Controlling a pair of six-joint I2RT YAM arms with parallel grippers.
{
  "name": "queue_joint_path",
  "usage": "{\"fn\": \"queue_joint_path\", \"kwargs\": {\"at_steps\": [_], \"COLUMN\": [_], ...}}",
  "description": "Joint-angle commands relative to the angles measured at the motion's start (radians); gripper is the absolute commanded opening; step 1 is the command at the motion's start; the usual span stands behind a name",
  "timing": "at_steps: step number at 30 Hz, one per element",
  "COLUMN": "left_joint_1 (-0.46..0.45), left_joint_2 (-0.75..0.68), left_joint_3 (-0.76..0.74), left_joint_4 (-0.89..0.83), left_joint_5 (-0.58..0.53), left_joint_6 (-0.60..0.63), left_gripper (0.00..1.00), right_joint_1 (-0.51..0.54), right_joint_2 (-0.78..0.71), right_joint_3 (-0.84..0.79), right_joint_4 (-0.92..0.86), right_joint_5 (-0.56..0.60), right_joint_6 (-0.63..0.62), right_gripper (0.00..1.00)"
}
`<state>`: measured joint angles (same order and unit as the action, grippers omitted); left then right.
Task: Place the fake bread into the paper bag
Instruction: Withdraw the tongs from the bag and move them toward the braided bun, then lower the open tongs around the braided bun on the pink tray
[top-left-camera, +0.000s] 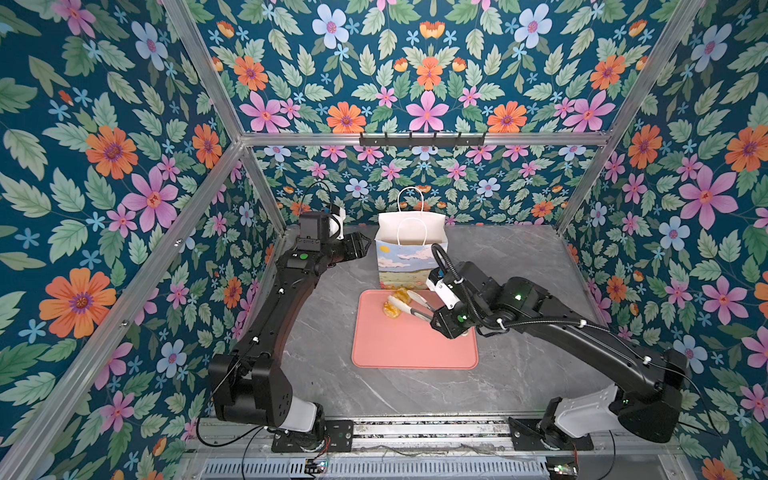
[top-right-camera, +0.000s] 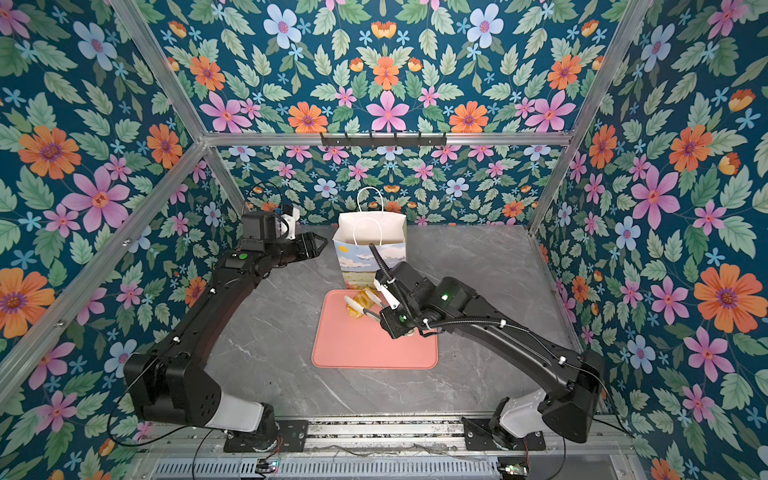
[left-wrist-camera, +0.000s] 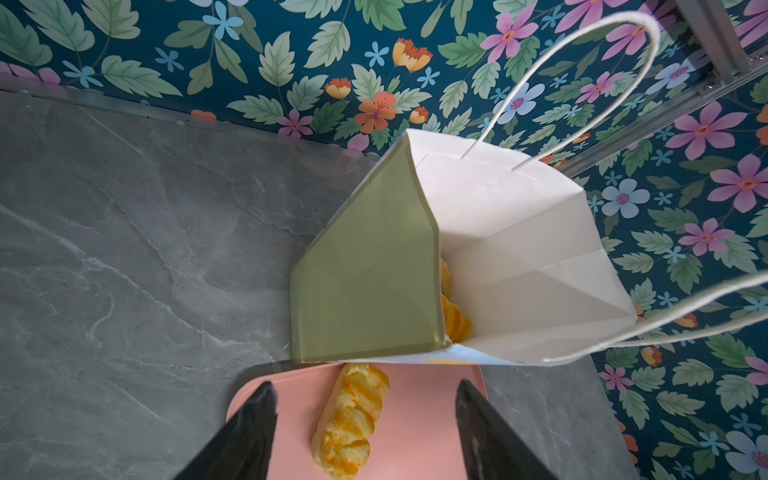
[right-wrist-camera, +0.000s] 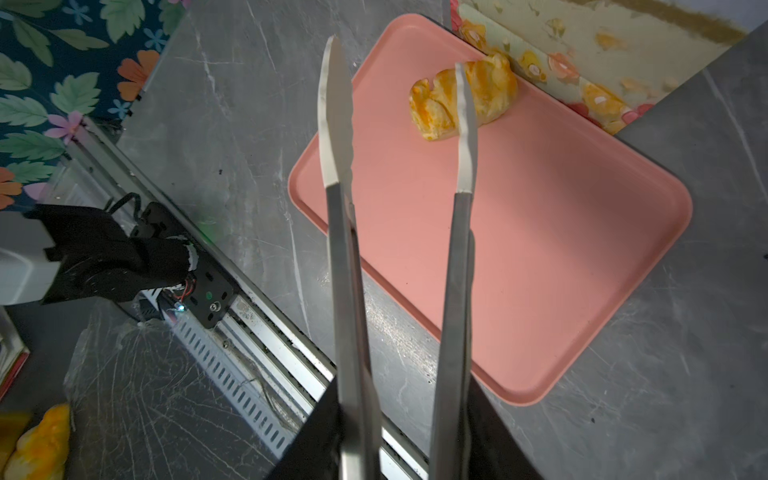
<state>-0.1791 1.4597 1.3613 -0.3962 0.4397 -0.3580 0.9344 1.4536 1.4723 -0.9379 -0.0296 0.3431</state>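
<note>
Tabletop (top-left-camera: 316, 374) of grey marble, bare along the near edge and to both sides of the pink tray (top-left-camera: 415, 349) at its middle. Near half of the tray empty: open room for approach. Right tool (top-left-camera: 435, 318) low over the tray's right half, clamped on the handles of metal tongs (right-wrist-camera: 340, 257). Tongs spread wide, one white tip over the only fake bread (right-wrist-camera: 436, 104) in sight on the tray, the other to its side; contact not discernible, nothing gripped yet. Piece braided, at the tray's far edge, just beside the foot of the paper bag (top-left-camera: 405, 257). Bag upright at the far middle of the tabletop, mouth open, handles standing; more golden pieces (left-wrist-camera: 455, 320) already inside. Left tool (top-left-camera: 360, 246) raised beside the bag's left wall, apart from it, jaws well spread, empty.

Step in hand, by judgement: pick-up of the remaining piece, task near its end. Next move: squeezing the tips across the braid, lifting straight up, then over the front rim and between the handles. Little clearance on the far side: bag wall close behind the piece, tray rim beneath, light bag easily pushed or tipped.
</note>
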Motion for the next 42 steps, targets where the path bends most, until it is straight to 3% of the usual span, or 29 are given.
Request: {"fn": "queue_joint_path", "kwargs": {"at_steps": [1, 20, 31, 37, 42], "left_joint_1": [0.001, 0.019, 0.038, 0.044, 0.049], "left_joint_2": [-0.003, -0.002, -0.01, -0.016, -0.017], "left_joint_3": [-0.008, -0.048, -0.067, -0.075, -0.082], "left_joint_4": [0.033, 0.078, 0.082, 0.087, 0.089], "left_joint_5": [0.008, 0.051, 0.067, 0.075, 0.08], "left_joint_6": [0.011, 0.014, 0.025, 0.027, 0.028], "left_gripper": [0.69, 0.69, 0.69, 0.7, 0.7], "right_joint_1": [0.014, 0.047, 0.061, 0.065, 0.065], "right_joint_2": [0.056, 0.362, 0.438, 0.485, 0.486], "right_joint_3": [0.019, 0.183, 0.247, 0.298, 0.293], "right_joint_4": [0.022, -0.044, -0.064, -0.154, -0.135], "right_joint_5": [0.094, 0.16, 0.162, 0.244, 0.244], "right_joint_6": [0.107, 0.189, 0.204, 0.207, 0.208], "right_gripper": [0.44, 0.49, 0.51, 0.53, 0.54]}}
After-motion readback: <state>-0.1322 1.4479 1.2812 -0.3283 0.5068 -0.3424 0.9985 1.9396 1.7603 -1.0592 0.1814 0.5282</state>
